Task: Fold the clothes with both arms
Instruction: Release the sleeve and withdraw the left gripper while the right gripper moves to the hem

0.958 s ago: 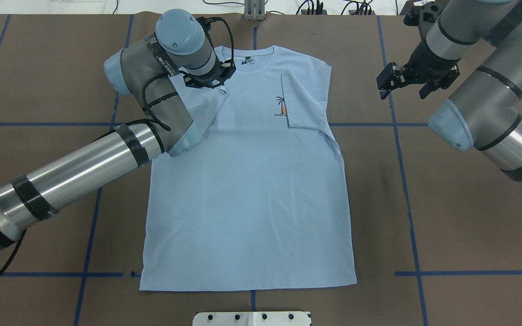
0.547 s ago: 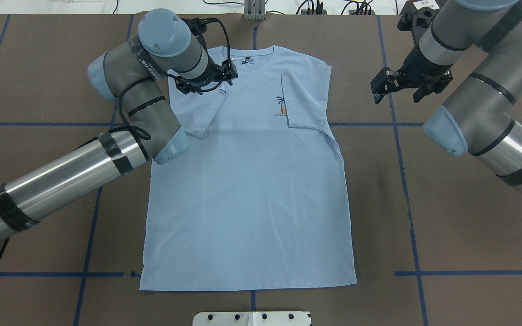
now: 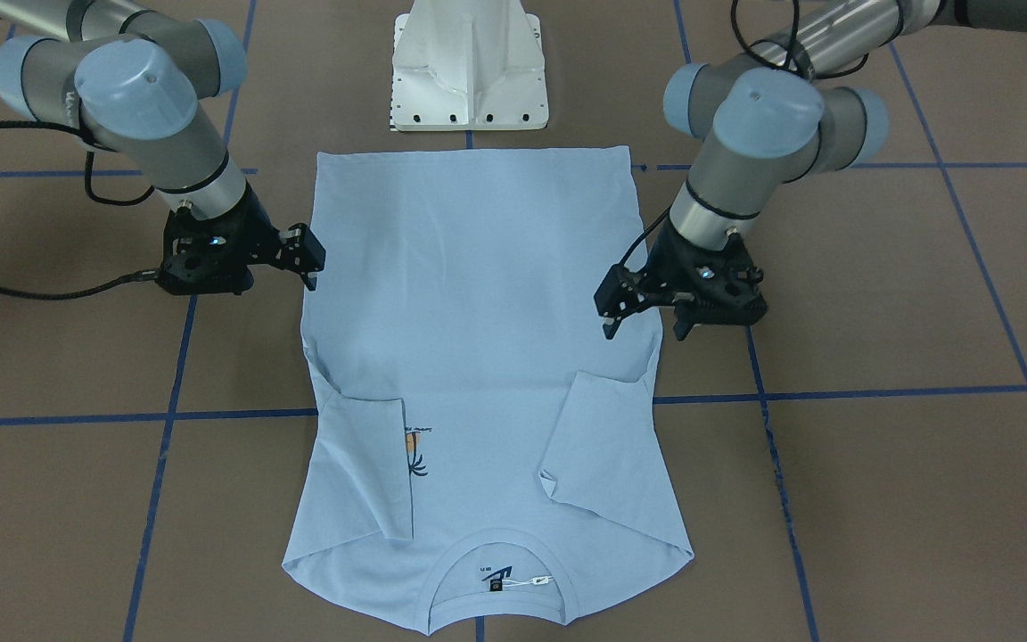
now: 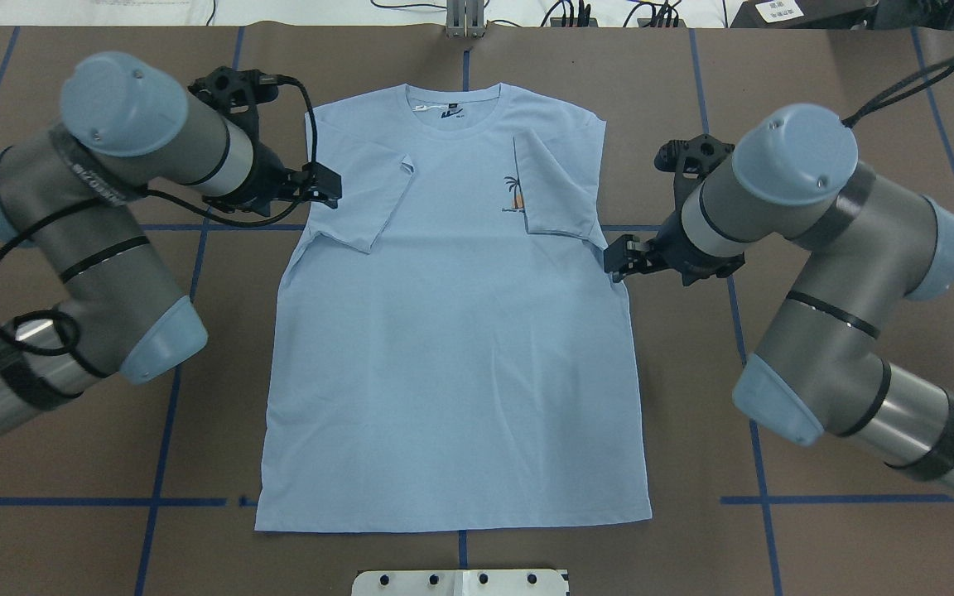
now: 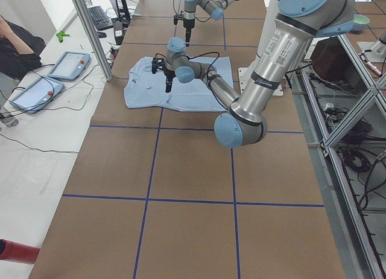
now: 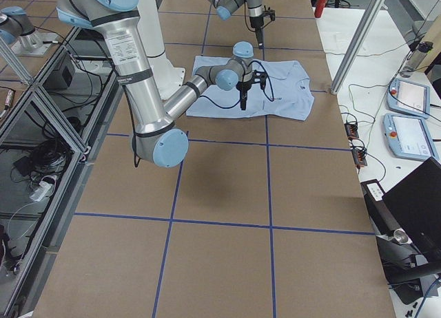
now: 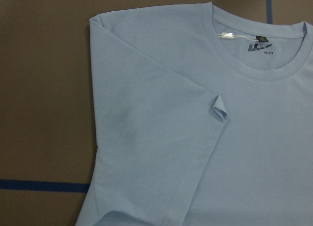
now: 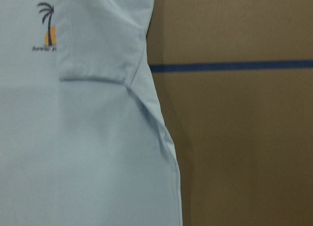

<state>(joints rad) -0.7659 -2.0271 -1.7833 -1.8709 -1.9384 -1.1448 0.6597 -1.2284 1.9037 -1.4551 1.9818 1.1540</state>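
The light blue T-shirt (image 4: 452, 348) lies flat on the brown table, collar (image 4: 452, 103) at the far side, both short sleeves folded inward. The right sleeve partly covers the palm print (image 4: 513, 194). My left gripper (image 4: 320, 189) hovers open at the shirt's left edge beside the folded sleeve, holding nothing; across the table it shows as (image 3: 644, 327). My right gripper (image 4: 619, 258) is open at the shirt's right edge just below the other folded sleeve, also (image 3: 308, 259). The wrist views show cloth, the print and the taped table, no fingers.
The white pedestal base (image 3: 469, 71) stands just in front of the shirt's hem. Blue tape lines (image 4: 162, 501) grid the table. Cables and plugs (image 4: 576, 12) lie along the far edge. Beyond it, a person (image 5: 18, 43) sits by tablets (image 5: 66, 64).
The left gripper has let go of the folded sleeve and swung out to the shirt's left edge. The right arm has come down and in to the right edge.
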